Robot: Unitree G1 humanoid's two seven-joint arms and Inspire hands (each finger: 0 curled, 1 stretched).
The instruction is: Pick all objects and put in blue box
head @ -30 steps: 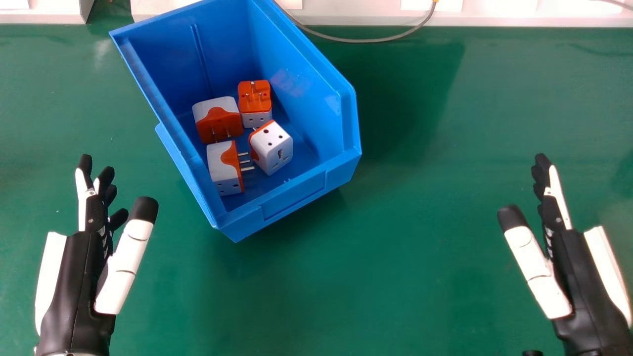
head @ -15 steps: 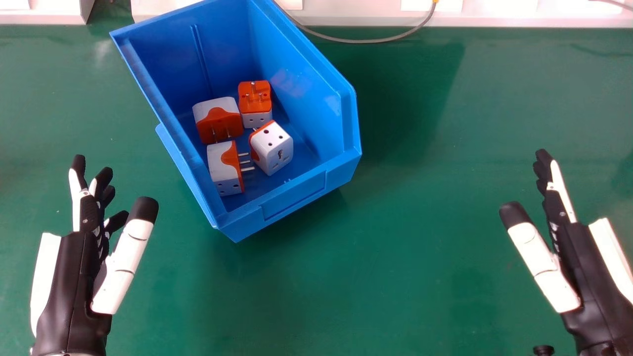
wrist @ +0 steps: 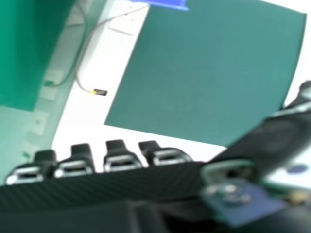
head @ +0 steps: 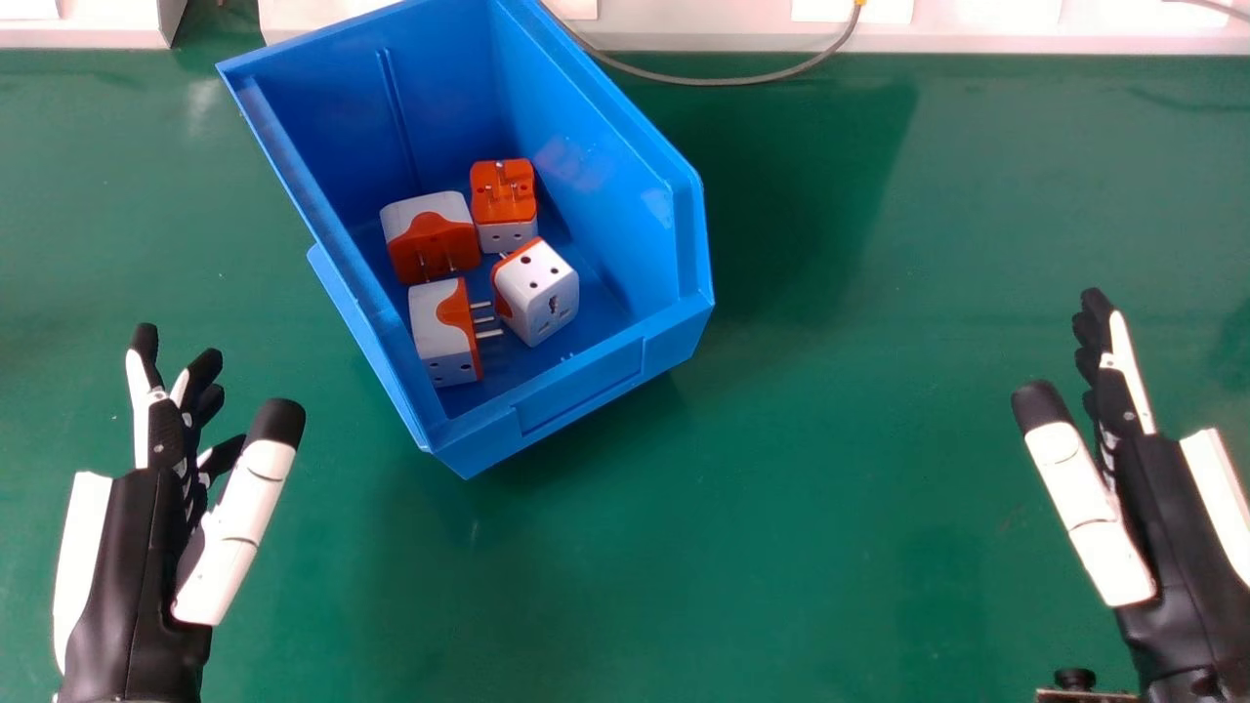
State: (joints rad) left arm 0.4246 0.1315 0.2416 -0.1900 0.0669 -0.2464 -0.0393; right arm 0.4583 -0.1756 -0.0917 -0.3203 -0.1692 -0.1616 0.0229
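Evidently stowed: four white-and-orange cubic adapters [head: 539, 293] in blue plastic box [head: 584, 385]; left hand [head: 142, 557], right hand [head: 1167, 527] wide, empty, clear, as packing seems done.

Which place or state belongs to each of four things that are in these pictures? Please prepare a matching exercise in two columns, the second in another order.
1. White-and-orange cube-shaped plug adapters
2. Thin grey cable
3. Blue plastic box
4. Black-and-white right robot hand

A. Standing on the green table
B. Curving along the table's far edge
C. Fingers uncurled, right of the box
D. Lying inside the box

Pairs: 1-D, 2-B, 3-A, 4-C
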